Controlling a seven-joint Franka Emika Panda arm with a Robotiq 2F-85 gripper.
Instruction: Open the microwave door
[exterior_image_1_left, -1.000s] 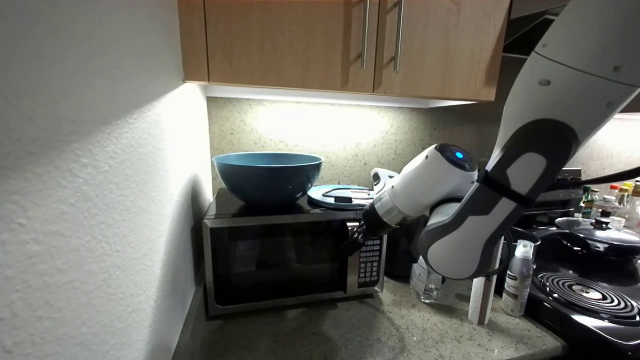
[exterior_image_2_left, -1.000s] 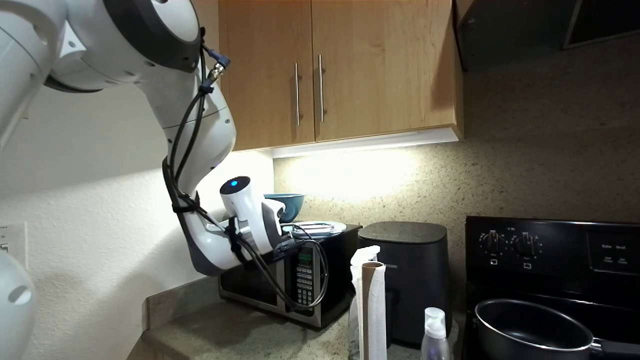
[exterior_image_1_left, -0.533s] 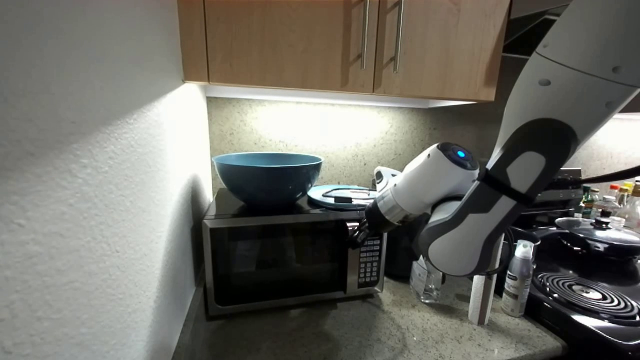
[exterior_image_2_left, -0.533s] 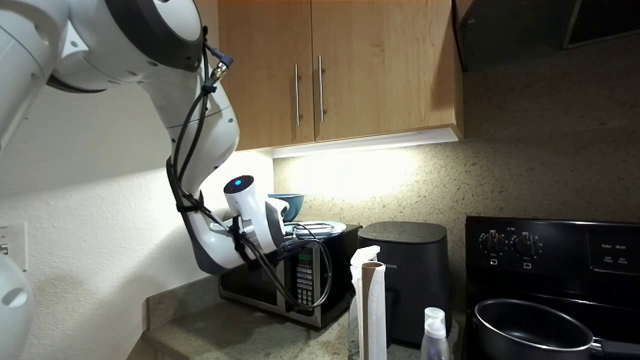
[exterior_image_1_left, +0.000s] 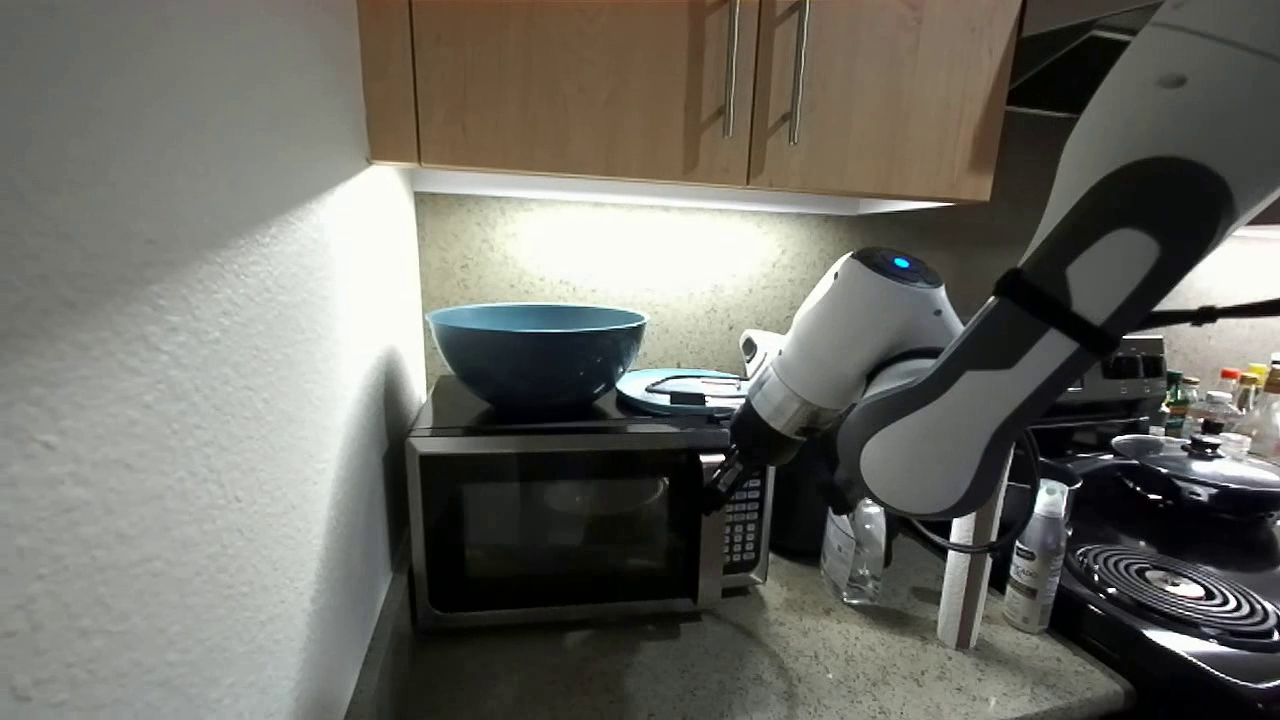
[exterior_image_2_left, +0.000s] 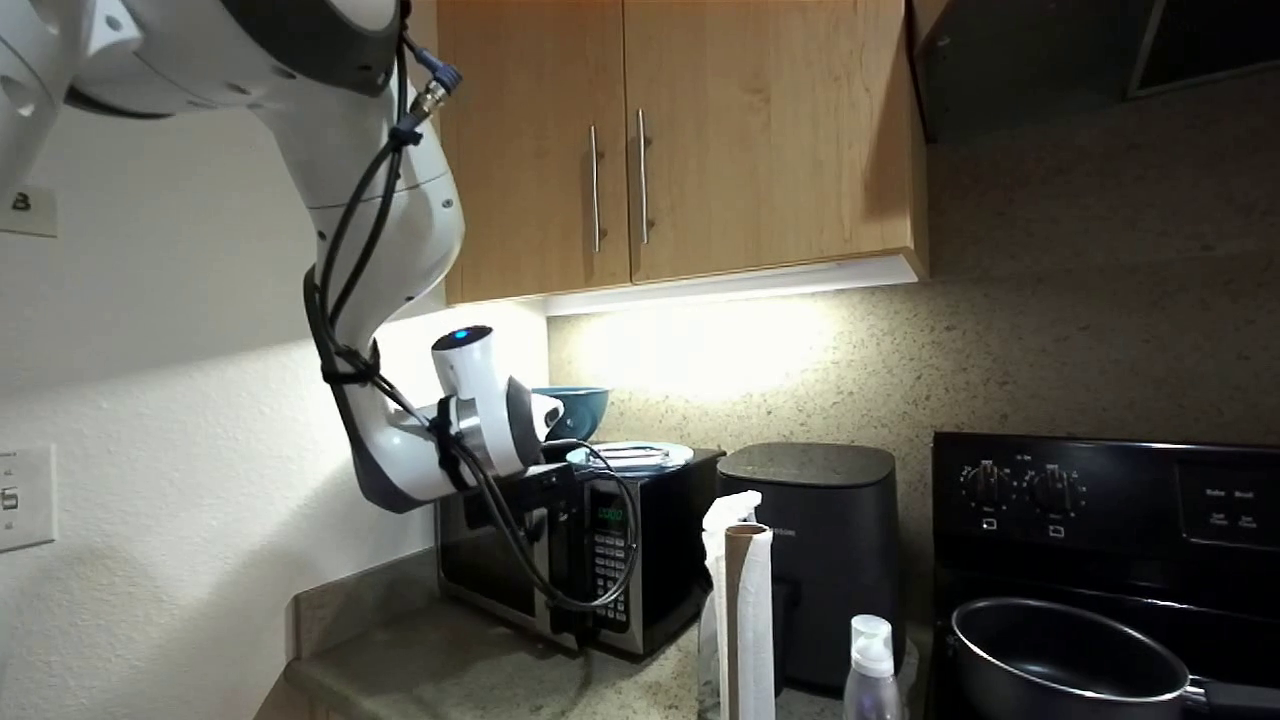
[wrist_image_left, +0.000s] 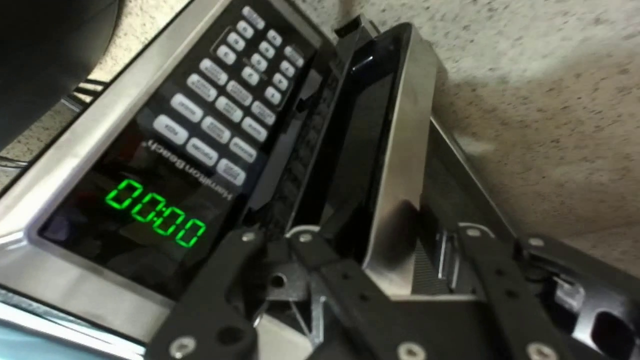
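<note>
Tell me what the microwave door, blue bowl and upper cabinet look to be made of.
Microwave door: frame apparently stainless steel, satin, by its grey metallic sheen; window dark, glossy, probably glass, given its shine.
Blue bowl: smooth, glossy; faint highlights fit plastic or glazed ceramic alike.
Upper cabinet: seemingly wood or veneer, satin, by its fine grain.

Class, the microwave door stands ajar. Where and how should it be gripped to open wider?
Probably the free upright edge of the microwave door, coming from the front on the button panel side. In the wrist view this steel edge stands out from the microwave body, leaving room to reach behind and pinch it front to back.
</note>
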